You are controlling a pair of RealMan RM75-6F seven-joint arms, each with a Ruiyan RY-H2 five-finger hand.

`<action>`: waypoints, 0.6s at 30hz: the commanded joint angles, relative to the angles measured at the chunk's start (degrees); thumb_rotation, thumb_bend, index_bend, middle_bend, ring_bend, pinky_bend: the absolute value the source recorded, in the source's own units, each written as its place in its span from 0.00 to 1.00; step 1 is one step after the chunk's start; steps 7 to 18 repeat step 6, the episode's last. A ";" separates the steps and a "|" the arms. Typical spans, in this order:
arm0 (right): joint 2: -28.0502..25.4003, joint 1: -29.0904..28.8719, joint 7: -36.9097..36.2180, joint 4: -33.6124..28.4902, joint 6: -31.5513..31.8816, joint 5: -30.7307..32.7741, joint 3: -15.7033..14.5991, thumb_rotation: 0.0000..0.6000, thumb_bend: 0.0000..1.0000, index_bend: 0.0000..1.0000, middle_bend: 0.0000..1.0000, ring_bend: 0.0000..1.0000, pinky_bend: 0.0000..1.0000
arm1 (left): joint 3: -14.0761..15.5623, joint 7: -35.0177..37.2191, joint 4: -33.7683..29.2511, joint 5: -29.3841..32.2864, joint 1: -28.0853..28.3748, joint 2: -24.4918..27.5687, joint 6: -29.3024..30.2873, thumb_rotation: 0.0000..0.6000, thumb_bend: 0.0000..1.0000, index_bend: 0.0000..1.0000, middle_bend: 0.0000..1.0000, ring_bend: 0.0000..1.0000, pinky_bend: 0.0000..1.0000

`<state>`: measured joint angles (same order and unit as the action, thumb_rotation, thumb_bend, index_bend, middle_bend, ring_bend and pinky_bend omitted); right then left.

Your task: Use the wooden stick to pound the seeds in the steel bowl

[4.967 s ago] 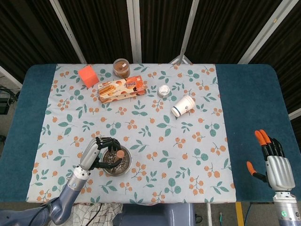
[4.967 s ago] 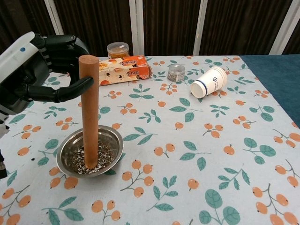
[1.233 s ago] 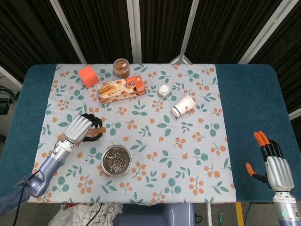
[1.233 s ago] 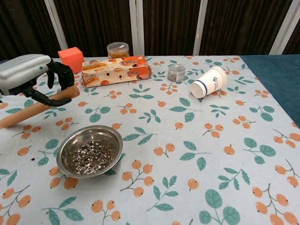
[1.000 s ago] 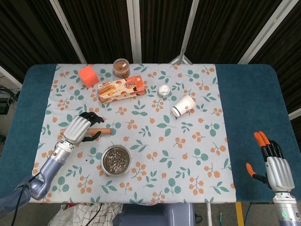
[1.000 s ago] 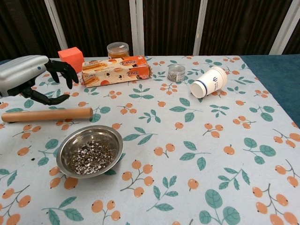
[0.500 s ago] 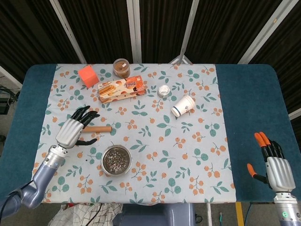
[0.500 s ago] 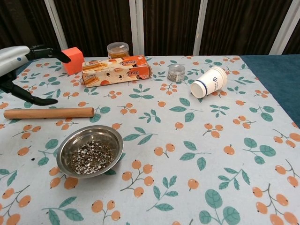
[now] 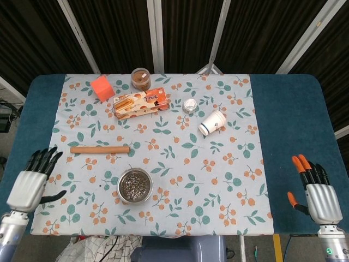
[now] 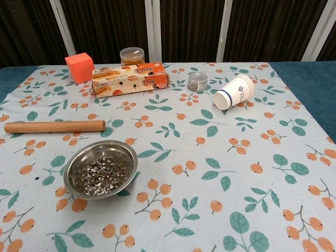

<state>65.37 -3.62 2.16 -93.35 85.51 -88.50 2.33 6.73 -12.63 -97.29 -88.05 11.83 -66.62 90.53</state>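
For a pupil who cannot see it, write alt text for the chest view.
A steel bowl of crushed seeds sits near the front of a floral tablecloth, with a wooden stick lying flat just behind it. Further back are an orange cube, a biscuit box, two small jars and a tipped paper cup. No hand appears.

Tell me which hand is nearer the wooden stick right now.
Left. The left hand hangs open off the cloth's near-left edge, close by the wooden stick. The right hand sits open across the table at its far right.
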 commanded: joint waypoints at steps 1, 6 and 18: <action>0.79 0.18 0.71 1.07 1.82 -2.03 -0.18 1.00 0.37 0.00 0.00 0.00 0.00 | 2.92 -0.92 2.77 -2.87 -5.26 1.42 6.96 1.00 0.15 0.00 0.00 0.00 0.00; 1.70 0.36 0.68 2.08 3.34 -3.40 -0.14 1.00 0.37 0.00 0.00 0.00 0.00 | 2.82 0.69 4.71 -2.00 -7.82 1.46 8.38 1.00 0.16 0.00 0.00 0.00 0.00; 1.70 0.36 0.68 2.08 3.34 -3.40 -0.14 1.00 0.37 0.00 0.00 0.00 0.00 | 2.82 0.69 4.71 -2.00 -7.82 1.46 8.38 1.00 0.16 0.00 0.00 0.00 0.00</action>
